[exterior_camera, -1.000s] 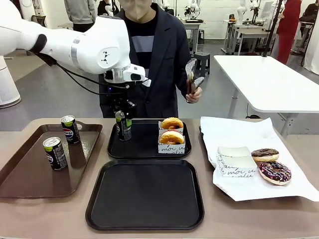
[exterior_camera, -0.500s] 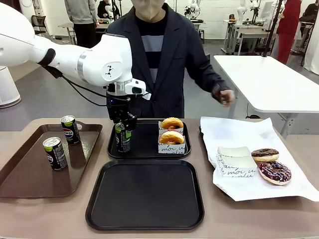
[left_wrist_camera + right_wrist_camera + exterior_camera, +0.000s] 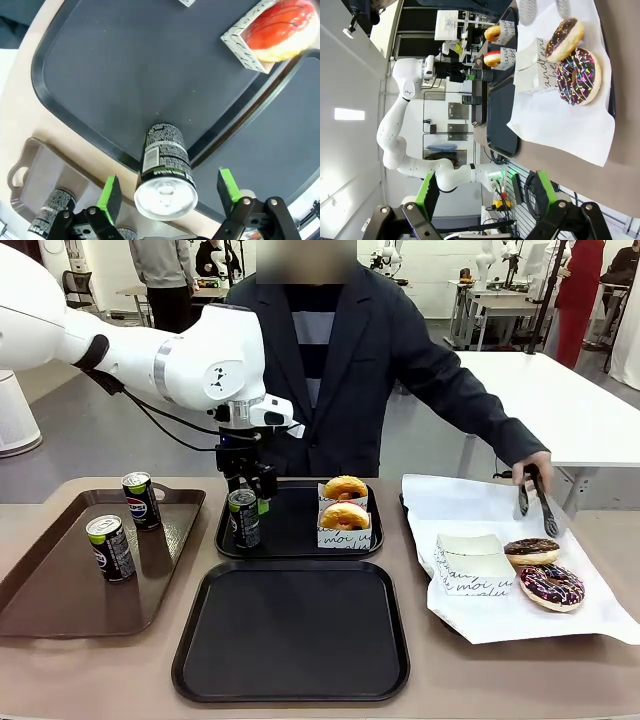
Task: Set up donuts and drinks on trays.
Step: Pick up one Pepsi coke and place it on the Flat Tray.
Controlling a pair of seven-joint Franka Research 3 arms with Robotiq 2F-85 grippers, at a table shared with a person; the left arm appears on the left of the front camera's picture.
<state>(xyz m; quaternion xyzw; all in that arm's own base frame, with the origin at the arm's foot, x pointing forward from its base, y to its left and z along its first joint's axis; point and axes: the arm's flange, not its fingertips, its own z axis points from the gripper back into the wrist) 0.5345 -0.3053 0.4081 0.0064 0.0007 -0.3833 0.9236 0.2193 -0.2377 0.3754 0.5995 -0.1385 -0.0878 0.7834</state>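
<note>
Can (image 3: 161, 155) upright between parted left end effector (image 3: 168, 189) pads, wrist view.

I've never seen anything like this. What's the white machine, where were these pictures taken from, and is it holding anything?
It is a robot with two white arms, each ending in a two-finger gripper. One picture looks across the table at a person; two come from wrist cameras. The left gripper stands open around a soda can on the far black tray, beside two sleeved donuts. The right gripper is open and empty. The person holds tongs near chocolate donuts on white paper.
</note>
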